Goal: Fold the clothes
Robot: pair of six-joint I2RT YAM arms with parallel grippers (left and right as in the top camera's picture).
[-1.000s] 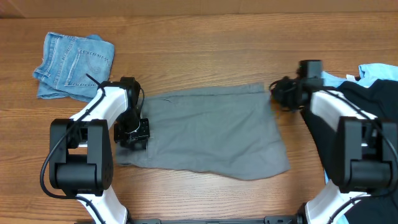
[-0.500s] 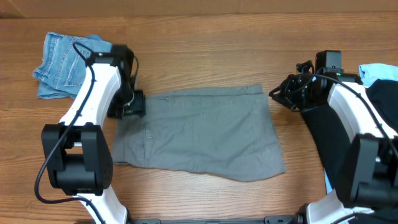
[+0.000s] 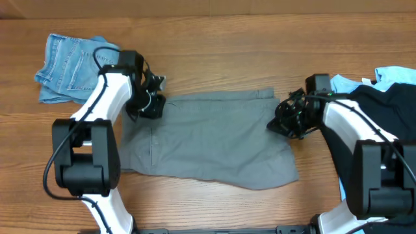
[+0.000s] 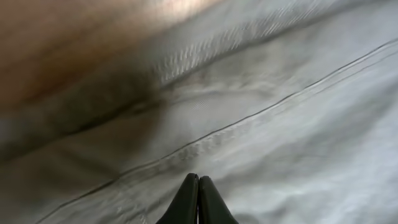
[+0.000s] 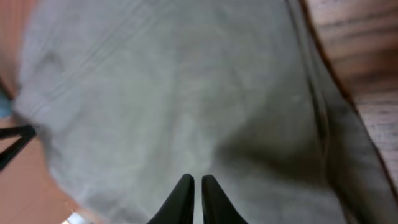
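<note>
Grey shorts [image 3: 214,140] lie flat at the centre of your desk [image 3: 227,52]. Your left gripper [image 3: 156,101], clenched, sits at their upper-left corner. Your right gripper [image 3: 281,123], clenched, sits at their right edge.

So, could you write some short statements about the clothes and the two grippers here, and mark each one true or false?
1. The grey shorts lie spread out on the table. True.
2. The denim shorts lie on top of the grey shorts. False: they lie apart, at the top left of the overhead view.
3. The left gripper has its fingers wide open. False: they are shut together, over grey fabric.
4. A black garment lies at the table's right edge. True.
5. The right gripper is over the denim shorts. False: it is at the grey shorts' right side.
</note>
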